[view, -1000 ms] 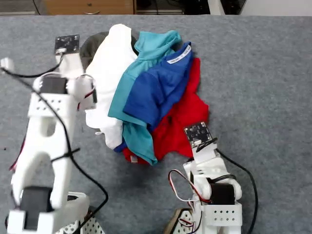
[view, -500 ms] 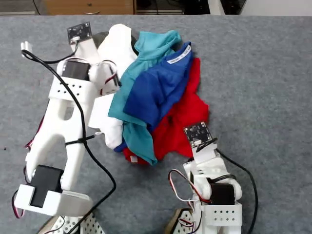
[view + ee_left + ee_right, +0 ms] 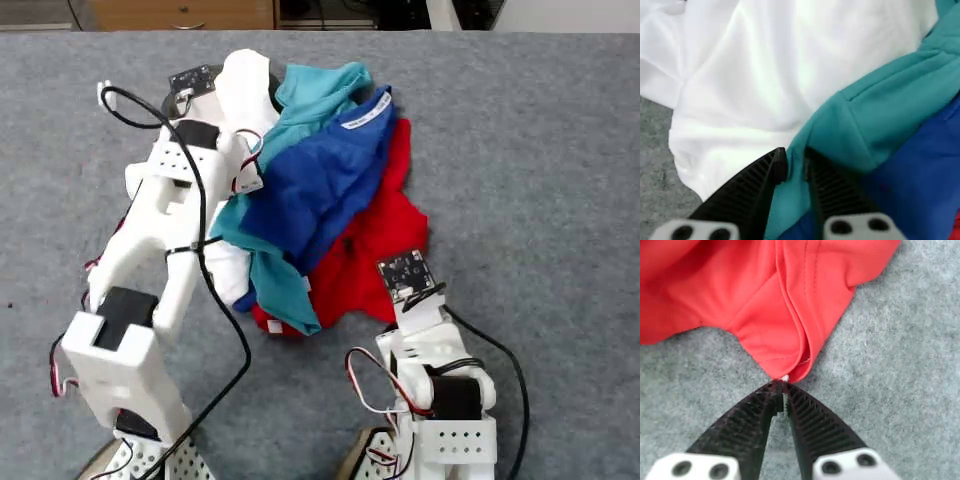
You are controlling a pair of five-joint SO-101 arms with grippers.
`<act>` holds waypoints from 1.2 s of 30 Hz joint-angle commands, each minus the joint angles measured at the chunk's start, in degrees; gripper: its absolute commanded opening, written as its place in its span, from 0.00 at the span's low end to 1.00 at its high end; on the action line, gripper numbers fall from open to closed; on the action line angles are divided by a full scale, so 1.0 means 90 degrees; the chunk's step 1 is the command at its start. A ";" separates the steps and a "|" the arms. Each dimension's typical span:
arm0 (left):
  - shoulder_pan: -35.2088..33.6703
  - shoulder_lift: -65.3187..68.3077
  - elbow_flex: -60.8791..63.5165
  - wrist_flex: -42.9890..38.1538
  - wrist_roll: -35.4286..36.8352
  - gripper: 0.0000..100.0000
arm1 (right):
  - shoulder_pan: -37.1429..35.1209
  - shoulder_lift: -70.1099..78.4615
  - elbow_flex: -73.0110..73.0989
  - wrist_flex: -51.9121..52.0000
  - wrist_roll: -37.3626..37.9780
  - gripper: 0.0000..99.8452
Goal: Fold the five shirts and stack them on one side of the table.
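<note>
**Both tools at the edge of the shirt heap**

At the tips of the left tool (image 3: 796, 159) lies the hem of the teal shirt (image 3: 875, 120). The jaws are pressed nearly together, with a thin strip of that teal cloth in the slit between them. Just to one side of the tips, under the teal hem, spreads the white shirt (image 3: 755, 75). To the other side, a little back from the tips, the blue shirt (image 3: 920, 180) overlaps the teal one. A patch of the grey worktop (image 3: 655, 195) shows beside the tool's base, past the white shirt's border.

The right tool (image 3: 781, 390) is pressed together. Its tips meet the pointed corner of the red shirt (image 3: 765, 300), which fans out ahead of them. Bare worktop lies on both sides of the jaws.

From above, the shirts form one loose heap in the middle of the worktop (image 3: 540, 150). The white shirt (image 3: 235, 100) lies next to the left arm (image 3: 170, 220). The teal shirt (image 3: 310, 95) lies over it, with the blue shirt (image 3: 320, 180) on top. The red shirt (image 3: 375, 240) lies underneath, reaching to the right arm (image 3: 435, 370). A dark garment (image 3: 272, 88) peeks out between the white and teal collars.
</note>
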 commanded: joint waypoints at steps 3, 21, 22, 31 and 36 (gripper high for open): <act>0.0020 -0.0024 -0.1182 0.0645 -0.0117 0.02 | -0.0054 -0.0708 -0.0005 0.0020 -0.0059 0.01; -0.1338 -0.0024 -0.3331 0.3233 -0.0977 0.02 | -0.0073 -0.0708 -0.0005 0.0010 -0.0059 0.01; -0.1455 -0.0024 -0.3380 0.3311 -0.1055 0.02 | -0.0083 -0.0718 -0.0005 0.0000 -0.0059 0.01; -0.2383 -0.0063 -0.3722 0.3604 -0.1338 0.02 | -0.0171 -0.0708 -0.0015 -0.0391 -0.0020 0.01; -0.2862 -0.0767 -0.3722 0.3604 -0.1446 0.02 | 0.0396 -0.0708 -0.0230 -0.2247 0.0117 0.09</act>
